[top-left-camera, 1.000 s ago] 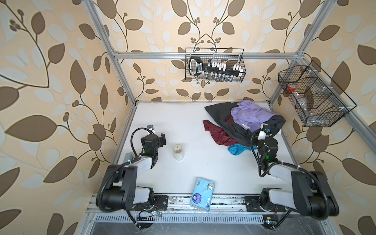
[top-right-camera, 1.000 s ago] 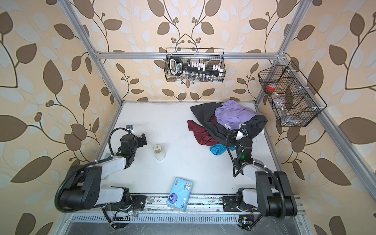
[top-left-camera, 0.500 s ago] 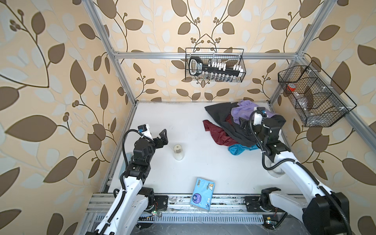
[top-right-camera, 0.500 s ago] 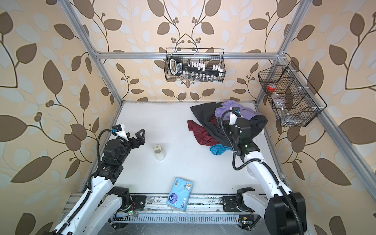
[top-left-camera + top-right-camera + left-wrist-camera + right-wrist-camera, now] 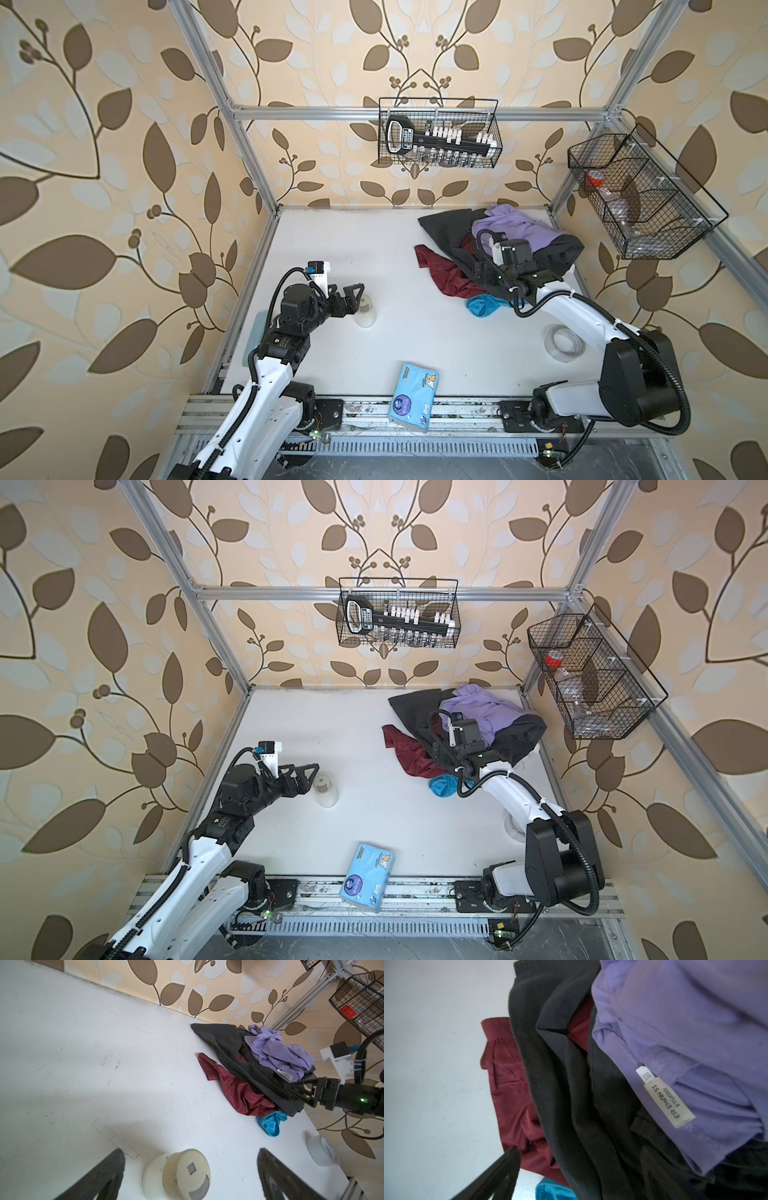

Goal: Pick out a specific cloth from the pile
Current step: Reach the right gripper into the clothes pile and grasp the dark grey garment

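Observation:
The pile lies at the table's back right. The cloth is the charcoal garment. It spreads under a lilac shirt and over a maroon garment, with a teal piece at the front. My right gripper is open and low on the pile's front, with charcoal folds between its fingers. My left gripper is open and holds nothing. It hovers at the left.
A cream jar stands just ahead of the left gripper. A tape roll lies near the right arm. A blue tissue pack sits at the front edge. Wire baskets hang on the walls.
Both arms have unfolded from low by the front rail. The right gripper has come down onto the front of the pile. The left gripper has reached out toward the jar.

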Controlling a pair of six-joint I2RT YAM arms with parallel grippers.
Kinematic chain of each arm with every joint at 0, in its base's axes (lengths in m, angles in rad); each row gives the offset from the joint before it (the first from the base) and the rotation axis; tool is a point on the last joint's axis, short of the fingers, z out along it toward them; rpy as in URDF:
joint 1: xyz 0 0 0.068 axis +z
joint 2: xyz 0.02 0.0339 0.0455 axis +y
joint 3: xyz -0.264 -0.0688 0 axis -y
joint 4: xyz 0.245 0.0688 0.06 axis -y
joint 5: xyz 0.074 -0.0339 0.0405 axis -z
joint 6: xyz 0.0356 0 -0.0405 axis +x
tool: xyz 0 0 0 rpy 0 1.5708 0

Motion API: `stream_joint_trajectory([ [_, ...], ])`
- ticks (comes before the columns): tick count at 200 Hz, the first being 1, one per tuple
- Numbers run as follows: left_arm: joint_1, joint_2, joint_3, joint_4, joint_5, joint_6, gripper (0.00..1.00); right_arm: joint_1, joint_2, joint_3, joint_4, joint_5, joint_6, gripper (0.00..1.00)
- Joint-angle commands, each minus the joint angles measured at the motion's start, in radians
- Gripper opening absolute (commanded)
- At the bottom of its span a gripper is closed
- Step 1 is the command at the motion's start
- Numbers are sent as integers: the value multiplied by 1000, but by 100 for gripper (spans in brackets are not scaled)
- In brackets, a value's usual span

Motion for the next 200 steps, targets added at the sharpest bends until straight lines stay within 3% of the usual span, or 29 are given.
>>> stream_joint_trajectory([
  [1,-15,-4,44,16,32,31,99,-43,41,-2,-6,13,41,90],
  [63,-25,-7,41,18,38,38,99,-100,185,40,69,12,64,92],
  [88,-26,-7,41,16,37,42,99,-100,253,78,79,-30,75,86],
  [106,-26,-7,41,16,37,44,99,-101,295,97,83,-30,77,65],
  [131,-28,-8,43,18,35,49,99,-100,317,104,74,-15,78,17],
  [142,-28,-7,40,18,32,49,99,-101,304,99,74,0,78,0],
  [200,-32,-14,41,18,35,52,99,-101,83,106,28,93,69,0],
])
